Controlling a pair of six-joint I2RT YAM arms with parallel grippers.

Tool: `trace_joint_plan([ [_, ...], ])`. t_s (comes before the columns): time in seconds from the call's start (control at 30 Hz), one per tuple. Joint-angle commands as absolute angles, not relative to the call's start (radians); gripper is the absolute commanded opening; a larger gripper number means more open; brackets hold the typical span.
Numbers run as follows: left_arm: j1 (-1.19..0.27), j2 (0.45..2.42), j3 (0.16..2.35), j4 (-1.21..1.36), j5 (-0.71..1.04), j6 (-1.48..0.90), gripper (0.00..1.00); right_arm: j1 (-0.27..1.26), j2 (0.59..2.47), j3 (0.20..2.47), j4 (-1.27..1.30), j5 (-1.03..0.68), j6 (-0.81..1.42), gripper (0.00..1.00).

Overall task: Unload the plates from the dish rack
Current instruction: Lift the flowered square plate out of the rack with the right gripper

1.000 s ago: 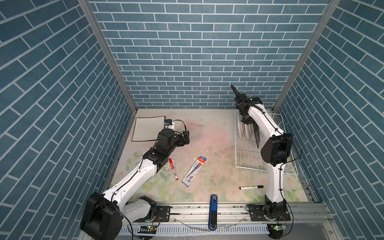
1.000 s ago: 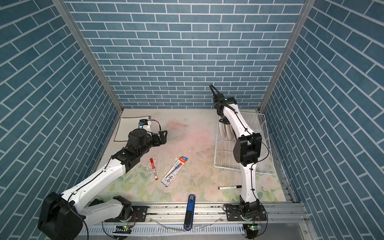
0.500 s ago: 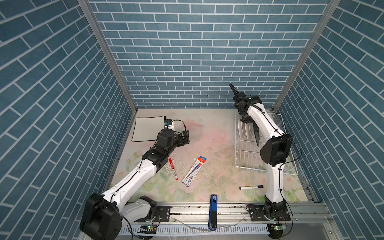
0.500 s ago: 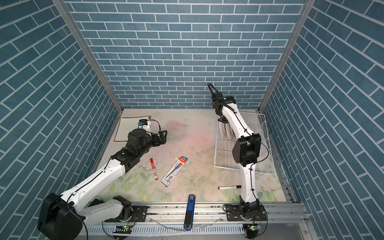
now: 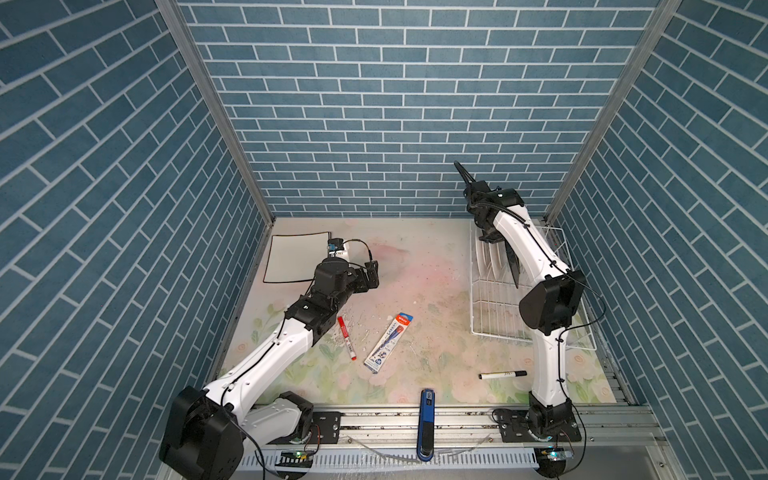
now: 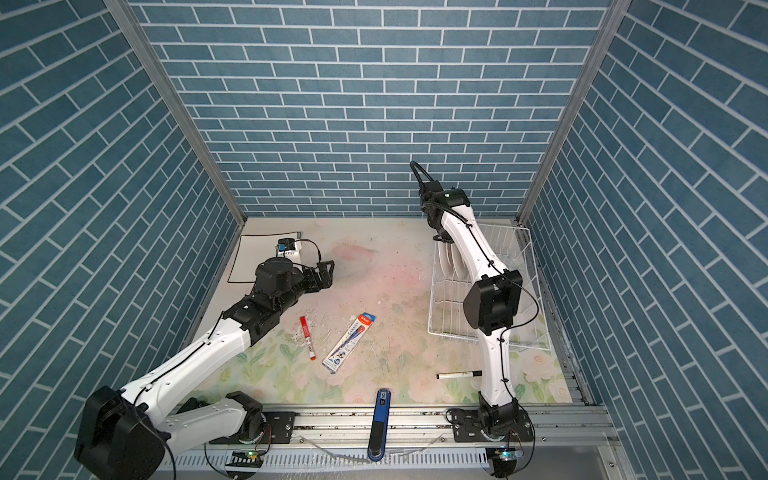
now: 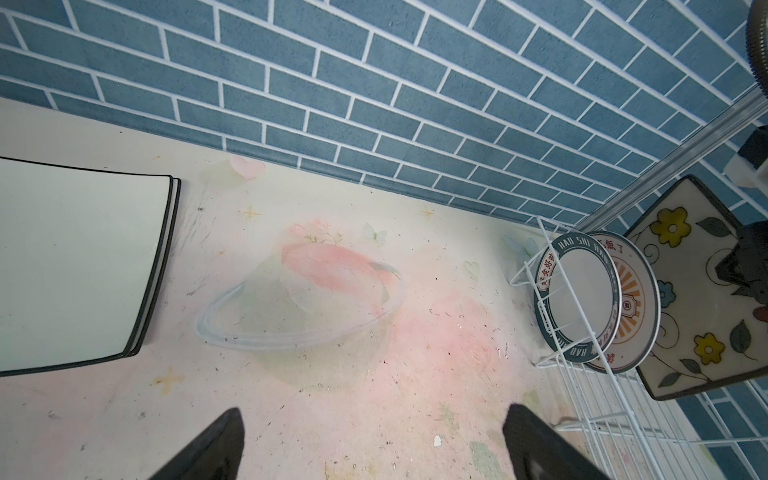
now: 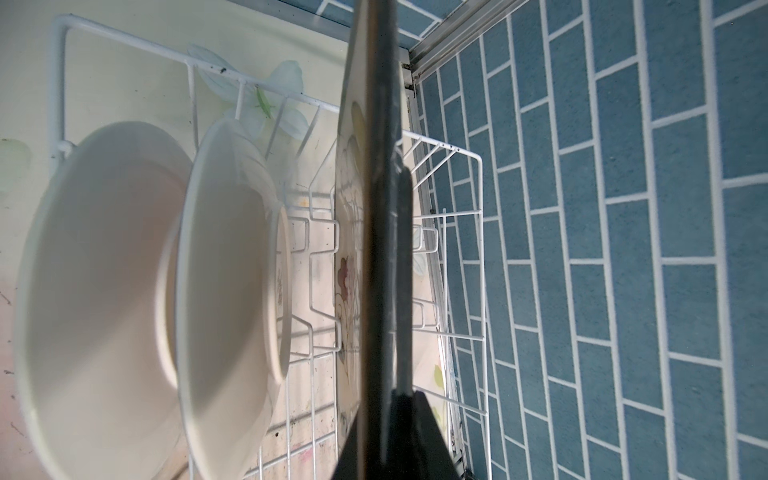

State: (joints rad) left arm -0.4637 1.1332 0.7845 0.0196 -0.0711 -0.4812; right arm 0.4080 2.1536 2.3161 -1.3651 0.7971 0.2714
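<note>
Four loose items, lower half of both top views: red marker [image 5: 346, 343], pen pack [image 5: 389, 348], black marker [image 5: 502, 375], blue tool [image 5: 427, 424] at the front rail. Upper left: stacked square plates [image 5: 297, 257]. Right side: rack [image 5: 494, 316], partly hidden behind the right arm, with two round plates [image 7: 577, 299] upright in it. Ends: left gripper [image 5: 371, 272] spread wide, empty; right gripper [image 8: 392, 415] clamped on a flowered plate [image 7: 698, 291], on edge over the rack.
</note>
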Motion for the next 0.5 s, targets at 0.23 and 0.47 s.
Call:
trace_joint_plan([
  [0.23, -0.470, 1.106, 0.775, 0.015, -0.081, -0.492, 0.99, 0.453, 2.022, 2.429, -1.364, 0.941, 0.220, 0.00],
  [0.47, -0.470, 1.096, 0.781, 0.011, -0.076, -0.507, 0.99, 0.479, 1.979, 2.447, -1.354, 0.979, 0.166, 0.00],
])
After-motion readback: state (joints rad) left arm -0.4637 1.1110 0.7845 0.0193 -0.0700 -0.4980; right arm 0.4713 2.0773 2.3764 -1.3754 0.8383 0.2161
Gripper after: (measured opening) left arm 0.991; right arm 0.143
